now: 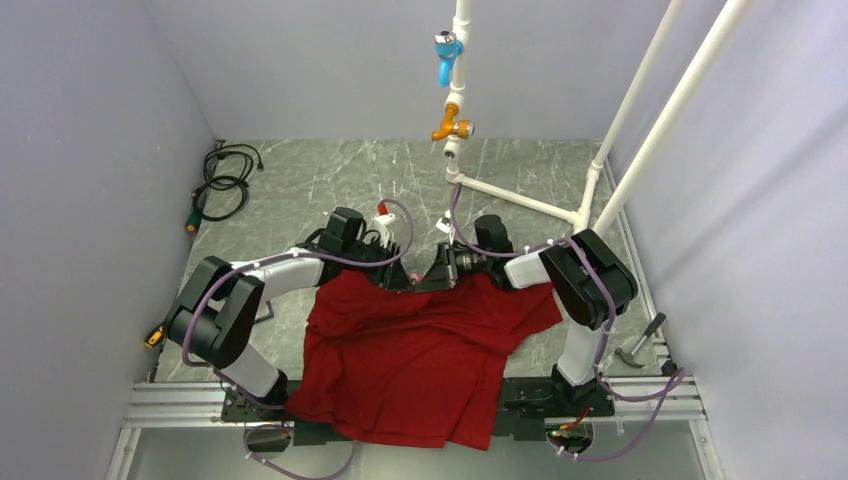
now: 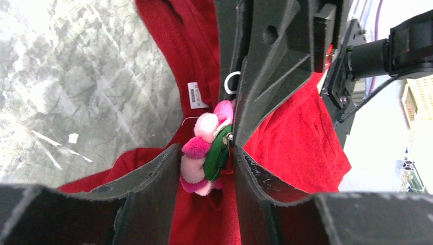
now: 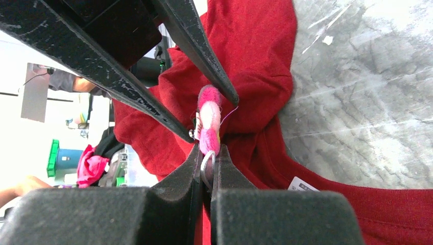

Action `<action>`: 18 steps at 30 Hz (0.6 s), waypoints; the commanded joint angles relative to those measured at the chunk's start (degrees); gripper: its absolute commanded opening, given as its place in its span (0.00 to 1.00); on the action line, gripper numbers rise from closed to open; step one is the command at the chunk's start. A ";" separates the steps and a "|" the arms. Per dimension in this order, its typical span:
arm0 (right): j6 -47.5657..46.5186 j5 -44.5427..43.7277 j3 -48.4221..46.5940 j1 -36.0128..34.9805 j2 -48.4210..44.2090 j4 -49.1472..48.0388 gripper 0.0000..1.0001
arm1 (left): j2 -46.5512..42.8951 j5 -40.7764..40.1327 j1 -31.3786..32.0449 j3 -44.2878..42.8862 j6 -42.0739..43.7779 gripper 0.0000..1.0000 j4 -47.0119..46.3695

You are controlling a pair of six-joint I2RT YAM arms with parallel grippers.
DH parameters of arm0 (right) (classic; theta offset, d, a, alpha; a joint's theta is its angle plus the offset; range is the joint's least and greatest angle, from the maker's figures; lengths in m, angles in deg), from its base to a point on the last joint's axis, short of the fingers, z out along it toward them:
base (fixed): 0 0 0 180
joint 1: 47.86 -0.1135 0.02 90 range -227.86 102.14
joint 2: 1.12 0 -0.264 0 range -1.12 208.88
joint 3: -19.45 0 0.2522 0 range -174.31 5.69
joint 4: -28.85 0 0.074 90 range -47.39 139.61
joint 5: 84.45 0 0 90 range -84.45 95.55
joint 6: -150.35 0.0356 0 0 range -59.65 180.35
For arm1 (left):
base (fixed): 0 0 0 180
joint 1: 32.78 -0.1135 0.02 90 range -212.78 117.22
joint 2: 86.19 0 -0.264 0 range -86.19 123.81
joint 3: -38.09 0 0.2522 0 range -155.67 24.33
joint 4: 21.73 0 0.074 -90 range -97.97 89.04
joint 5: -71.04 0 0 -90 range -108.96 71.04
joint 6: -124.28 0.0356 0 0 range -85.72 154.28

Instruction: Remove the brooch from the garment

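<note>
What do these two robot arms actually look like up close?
Both arms, left arm and right arm, have silver-white link tubes, bulky black joints and thin purple cables looped along them. Each ends in a black two-finger gripper with wedge-shaped, scuffed matte fingers.

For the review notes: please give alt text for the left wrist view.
A pink pompom brooch sits between the left gripper fingers, on a red T-shirt; the right gripper pinches its metal ring from above.

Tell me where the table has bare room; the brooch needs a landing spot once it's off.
Bare marble lies between the black cable coil and the pipe frame. Crowded: both tools meet at the red T-shirt collar.
</note>
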 commanded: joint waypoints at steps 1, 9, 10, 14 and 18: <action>-1.91 -1.02 -0.83 -0.12 -2.55 -0.32 0.00 | -0.80 -6.20 1.13 -3.17 0.41 0.46 3.19; -2.08 -1.26 -1.18 -0.33 -2.59 0.23 0.00 | 0.97 -10.79 2.04 -6.13 0.94 0.44 8.04; -2.25 -1.29 -1.11 -0.35 -2.74 0.30 0.00 | 1.18 -11.36 2.15 -6.43 0.92 0.44 8.85; -2.39 -1.54 -0.98 -0.36 -2.95 0.60 0.00 | 1.73 -14.67 2.35 -8.18 2.05 0.42 12.17; -3.28 -2.22 -0.97 -0.35 -3.36 1.62 0.00 | 0.93 -16.41 2.22 -8.01 3.65 0.41 13.93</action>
